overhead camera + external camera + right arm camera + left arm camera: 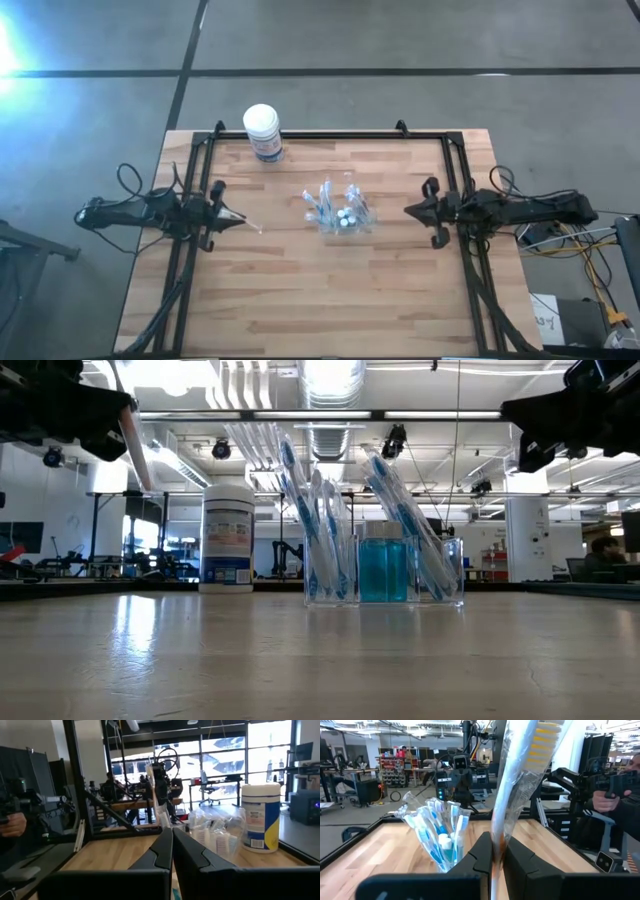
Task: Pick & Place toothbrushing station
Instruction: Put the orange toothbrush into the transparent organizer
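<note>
Your left gripper [496,851] is clamped on a wrapped toothbrush [520,780], held upright (probably so it drops in handle-first). The right gripper [172,851], pinched together and empty, waits centre right. The toothbrushing station [340,212] sits mid-frame between them.

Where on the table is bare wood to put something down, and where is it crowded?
Bare wood: the whole near half of the table, below the toothbrushing station; also the far right corner. Crowded: the middle strip, between the left gripper, shut on a wrapped toothbrush, and the right gripper, and around the white tub.
</note>
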`<state>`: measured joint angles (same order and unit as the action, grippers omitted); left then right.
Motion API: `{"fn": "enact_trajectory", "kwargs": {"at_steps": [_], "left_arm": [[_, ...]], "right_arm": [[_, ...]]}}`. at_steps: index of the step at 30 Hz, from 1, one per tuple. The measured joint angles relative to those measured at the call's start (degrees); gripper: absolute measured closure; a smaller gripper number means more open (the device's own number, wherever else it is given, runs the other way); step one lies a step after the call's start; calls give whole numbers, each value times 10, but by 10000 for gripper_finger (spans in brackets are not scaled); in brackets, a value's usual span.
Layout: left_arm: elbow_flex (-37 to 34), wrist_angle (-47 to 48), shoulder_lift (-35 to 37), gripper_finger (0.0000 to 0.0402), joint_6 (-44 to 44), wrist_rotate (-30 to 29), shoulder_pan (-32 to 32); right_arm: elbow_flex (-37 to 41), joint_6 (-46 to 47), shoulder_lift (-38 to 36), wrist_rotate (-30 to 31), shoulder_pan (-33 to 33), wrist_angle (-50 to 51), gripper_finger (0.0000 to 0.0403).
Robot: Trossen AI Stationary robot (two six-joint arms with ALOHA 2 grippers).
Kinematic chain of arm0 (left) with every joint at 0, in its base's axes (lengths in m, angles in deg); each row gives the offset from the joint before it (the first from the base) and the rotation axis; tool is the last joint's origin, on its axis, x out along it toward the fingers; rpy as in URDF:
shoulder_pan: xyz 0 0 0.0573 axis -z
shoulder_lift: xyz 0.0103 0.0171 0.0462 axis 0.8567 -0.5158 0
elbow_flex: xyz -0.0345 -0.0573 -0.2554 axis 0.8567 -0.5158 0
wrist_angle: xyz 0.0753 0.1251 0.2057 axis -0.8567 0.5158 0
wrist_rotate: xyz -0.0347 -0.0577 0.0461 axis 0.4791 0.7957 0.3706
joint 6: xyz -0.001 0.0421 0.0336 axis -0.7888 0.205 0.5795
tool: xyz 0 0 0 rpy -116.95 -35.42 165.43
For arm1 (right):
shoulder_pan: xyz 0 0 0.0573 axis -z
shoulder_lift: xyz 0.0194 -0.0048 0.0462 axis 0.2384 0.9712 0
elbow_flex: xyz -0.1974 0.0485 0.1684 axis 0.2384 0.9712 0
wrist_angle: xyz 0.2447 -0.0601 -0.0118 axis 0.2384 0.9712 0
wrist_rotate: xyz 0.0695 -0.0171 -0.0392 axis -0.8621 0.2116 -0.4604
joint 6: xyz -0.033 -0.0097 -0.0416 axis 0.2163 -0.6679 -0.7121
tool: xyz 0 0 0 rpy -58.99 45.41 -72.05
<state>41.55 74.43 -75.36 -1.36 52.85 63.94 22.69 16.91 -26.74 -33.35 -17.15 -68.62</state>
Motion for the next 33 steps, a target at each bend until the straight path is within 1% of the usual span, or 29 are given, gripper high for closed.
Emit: {"fn": "enact_trajectory", "kwargs": {"at_steps": [4, 8, 13, 18, 23, 28, 30, 33], "left_arm": [[0, 0, 0, 377, -1, 0, 0], [-1, 0, 0, 377, -1, 0, 0], [-1, 0, 0, 377, 4, 2, 0], [-1, 0, 0, 377, 5, 3, 0], [-1, 0, 0, 376, 4, 32, 0], [-1, -1, 0, 376, -2, 32, 0], [-3, -21, -2, 376, -26, 33, 0], [-8, -80, -22, 376, -62, 46, 0]], "right_arm": [[0, 6, -43, 1, 0, 40, 394], [0, 9, -64, 2, 0, 65, 394], [0, 10, -63, 14, 0, 74, 394], [0, 10, -61, 15, 0, 73, 394], [0, 10, -61, 14, 0, 73, 394], [0, 10, -61, 14, 0, 73, 394], [0, 8, -61, 14, 0, 73, 394], [0, 3, -61, 15, 0, 73, 394]]}}
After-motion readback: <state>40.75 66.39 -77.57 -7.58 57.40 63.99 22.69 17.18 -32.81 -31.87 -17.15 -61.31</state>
